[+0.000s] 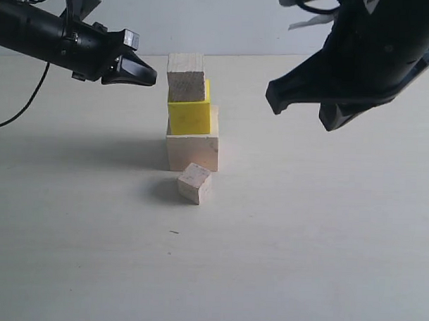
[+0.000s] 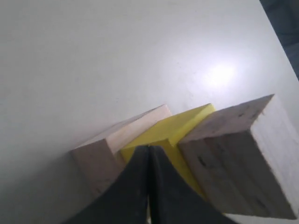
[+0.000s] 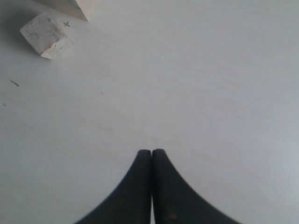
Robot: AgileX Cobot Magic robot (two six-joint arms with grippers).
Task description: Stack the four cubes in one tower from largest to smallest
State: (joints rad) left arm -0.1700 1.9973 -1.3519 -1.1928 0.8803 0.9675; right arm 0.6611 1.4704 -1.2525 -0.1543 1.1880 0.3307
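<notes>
The tower (image 1: 190, 114) is three square-edged blocks, standing toward the far edge of the desk (image 1: 324, 263) and about midway between its side edges. At the bottom is the largest cube (image 1: 192, 153), of smooth pale wood. On it sits the yellow cube (image 1: 188, 115), evenly painted. The layered-grain cube (image 1: 186, 76) is on top, its faces flecked with dark streaks. On the left arm's side their faces line up; on the other side each one steps in.

The smallest cube (image 1: 195, 183), pale and slightly scuffed, lies on the desk just nearer than the tower's base. It is turned corner-on, with a small gap between the two.

The left hand (image 1: 150, 76), black and tapering, is pressed closed and empty. It hovers beside the layered-grain cube at that cube's height, with a gap showing between them. The right hand (image 1: 274, 98), also closed and empty, hangs over the desk well off the tower's other side.

A black cable (image 1: 19, 104) loops down from the left arm. The desk is matte off-white.
</notes>
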